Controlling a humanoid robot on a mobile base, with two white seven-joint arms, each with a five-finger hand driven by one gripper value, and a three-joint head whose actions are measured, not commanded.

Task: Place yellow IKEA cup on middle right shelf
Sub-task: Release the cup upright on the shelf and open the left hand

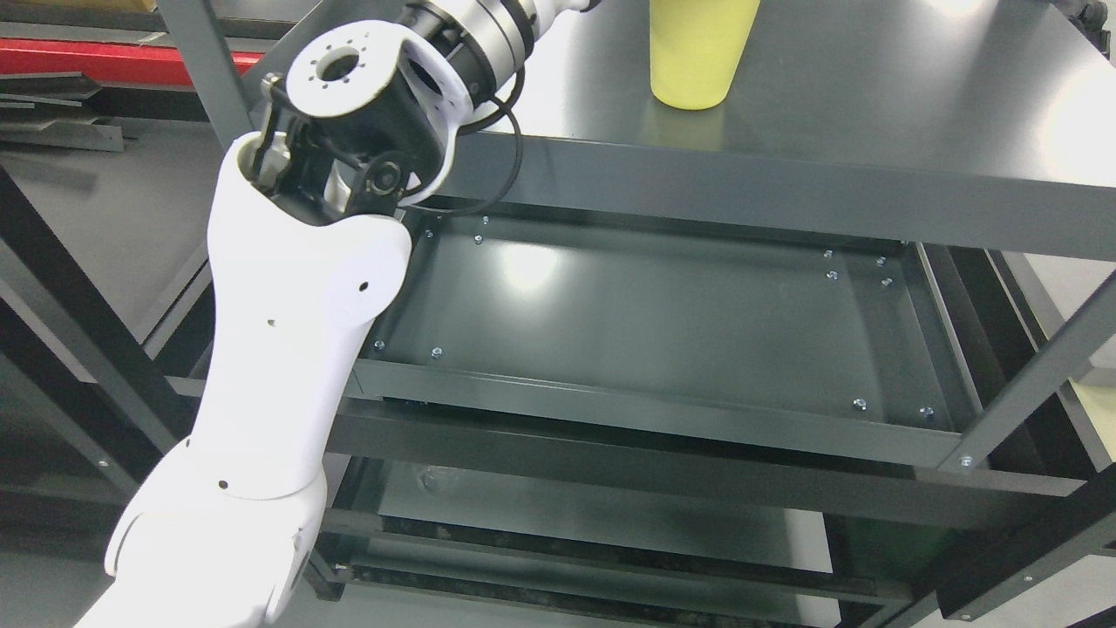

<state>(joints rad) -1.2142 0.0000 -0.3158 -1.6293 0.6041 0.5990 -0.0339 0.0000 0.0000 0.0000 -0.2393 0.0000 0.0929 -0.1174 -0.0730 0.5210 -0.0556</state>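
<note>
The yellow cup (697, 54) stands upright on the upper shelf (872, 96) of a dark metal rack, the tray-like shelf below (663, 323) bare. The left arm (296, 288) reaches upward; its hand is out of frame, grip unknowable. Whether placement is done is unclear.
</note>
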